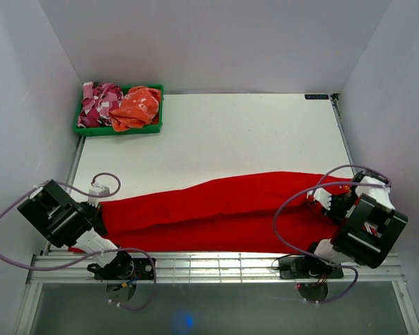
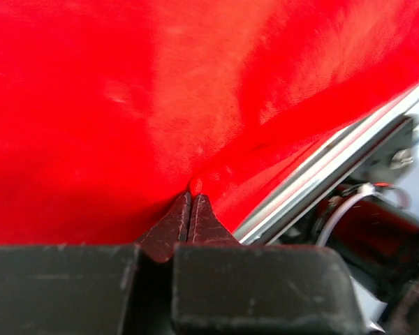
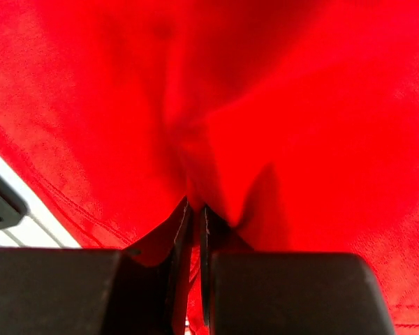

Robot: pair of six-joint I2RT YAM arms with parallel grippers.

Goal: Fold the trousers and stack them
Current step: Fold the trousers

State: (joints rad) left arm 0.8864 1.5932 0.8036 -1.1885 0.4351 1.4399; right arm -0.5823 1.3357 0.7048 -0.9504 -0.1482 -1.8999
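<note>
While the red trousers [image 1: 216, 206] lie stretched along the near edge of the desk [image 1: 230, 132], the left pincer [image 2: 190, 202] grips their left end and the right pincer [image 3: 193, 211] their right end, both clamped on cloth.

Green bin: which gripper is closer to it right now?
Left. The left gripper pinches the trousers at the near-left edge, same side as the green bin. The right gripper pinches them at the near-right, diagonally across the table.

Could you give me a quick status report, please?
Left gripper and right gripper shut on trousers. Trousers stretched along near edge. Bin far-left, no obstruction.
</note>
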